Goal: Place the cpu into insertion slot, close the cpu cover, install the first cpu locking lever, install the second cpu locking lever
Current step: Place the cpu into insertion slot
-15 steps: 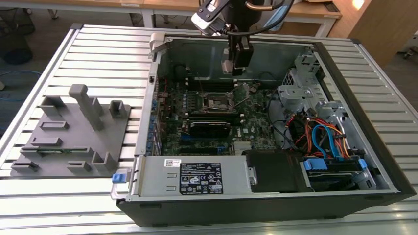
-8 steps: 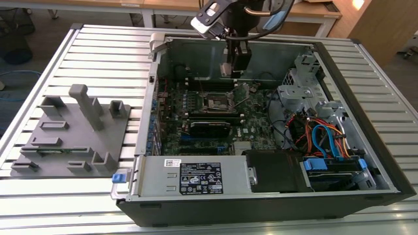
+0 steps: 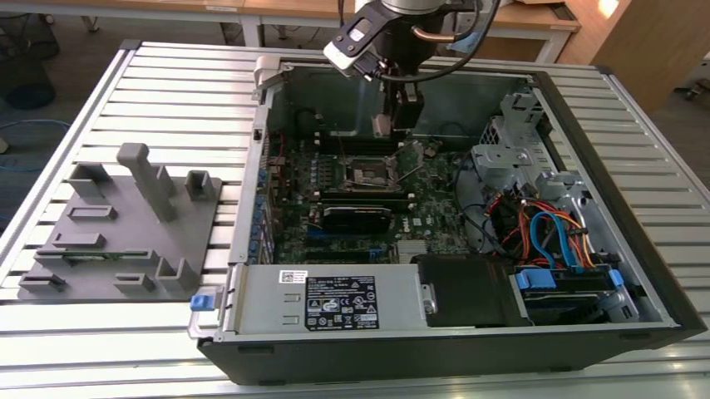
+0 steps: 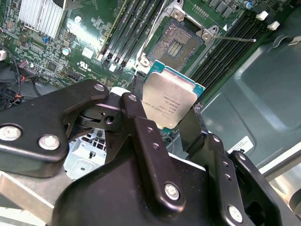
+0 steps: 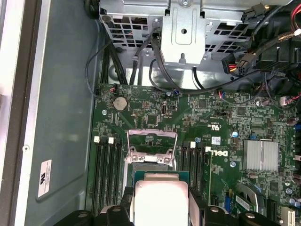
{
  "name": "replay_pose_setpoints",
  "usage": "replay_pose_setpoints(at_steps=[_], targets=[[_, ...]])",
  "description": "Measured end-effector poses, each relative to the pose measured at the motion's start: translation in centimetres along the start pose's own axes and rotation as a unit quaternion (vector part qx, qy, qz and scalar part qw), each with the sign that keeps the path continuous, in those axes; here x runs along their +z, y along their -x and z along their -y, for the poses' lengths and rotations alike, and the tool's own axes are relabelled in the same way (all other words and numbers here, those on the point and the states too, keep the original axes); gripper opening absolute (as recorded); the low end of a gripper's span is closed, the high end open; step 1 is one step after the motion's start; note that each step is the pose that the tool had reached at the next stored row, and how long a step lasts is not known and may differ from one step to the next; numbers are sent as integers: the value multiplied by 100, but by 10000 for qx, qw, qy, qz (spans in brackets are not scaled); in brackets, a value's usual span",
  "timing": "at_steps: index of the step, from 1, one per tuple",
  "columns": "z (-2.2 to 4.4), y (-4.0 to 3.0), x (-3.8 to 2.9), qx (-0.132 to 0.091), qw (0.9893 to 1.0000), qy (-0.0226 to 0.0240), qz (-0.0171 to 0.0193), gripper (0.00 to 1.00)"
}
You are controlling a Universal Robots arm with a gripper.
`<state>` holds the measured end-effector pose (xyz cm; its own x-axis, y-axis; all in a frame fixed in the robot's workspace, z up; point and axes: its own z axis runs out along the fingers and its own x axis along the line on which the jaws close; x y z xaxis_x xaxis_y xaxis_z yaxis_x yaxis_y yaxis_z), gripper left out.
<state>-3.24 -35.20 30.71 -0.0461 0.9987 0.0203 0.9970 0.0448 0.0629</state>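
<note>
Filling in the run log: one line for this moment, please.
pincer: shut on cpu | cpu: above board, unseated | insertion slot: empty | cpu cover: open

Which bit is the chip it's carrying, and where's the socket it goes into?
the cpu (image 4: pixel 169 100): second wrist view, on the middle of its silver metal top.
the insertion slot (image 4: pixel 175 43): second wrist view, on the dark centre of the open socket.

1. Slatted metal table (image 3: pixel 145 83); slats run across the exterior view.
2. Open computer case (image 3: pixel 444 353) lies on its side on the table, centre to the exterior view's right.
3. Grey moulded fixture (image 3: pixel 133 229) sits flat at the exterior view's left, just beside the case.
</note>
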Motion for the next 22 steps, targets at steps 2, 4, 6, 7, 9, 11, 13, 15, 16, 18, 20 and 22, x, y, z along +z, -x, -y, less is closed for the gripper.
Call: replay_pose_setpoints(at_steps=[2, 4, 6, 7, 9, 11, 13, 15, 16, 18, 20, 22], targets=[[0, 0, 4, 0, 10000, 0, 0, 54], [1, 0, 8, 0, 10000, 0, 0, 54], [1, 0, 13, 0, 10000, 0, 0, 54], [1, 0, 15, 0, 10000, 0, 0, 54], [1, 0, 19, 0, 10000, 0, 0, 54], [2, 0, 24, 0, 10000, 0, 0, 54], [2, 1, 28, 0, 10000, 0, 0, 54], [2, 1, 32, 0, 10000, 0, 0, 54], [2, 1, 34, 0, 10000, 0, 0, 54], [2, 1, 38, 0, 10000, 0, 0, 54], [4, 1, 59, 0, 10000, 0, 0, 54], [4, 1, 61, 0, 10000, 0, 0, 54]])
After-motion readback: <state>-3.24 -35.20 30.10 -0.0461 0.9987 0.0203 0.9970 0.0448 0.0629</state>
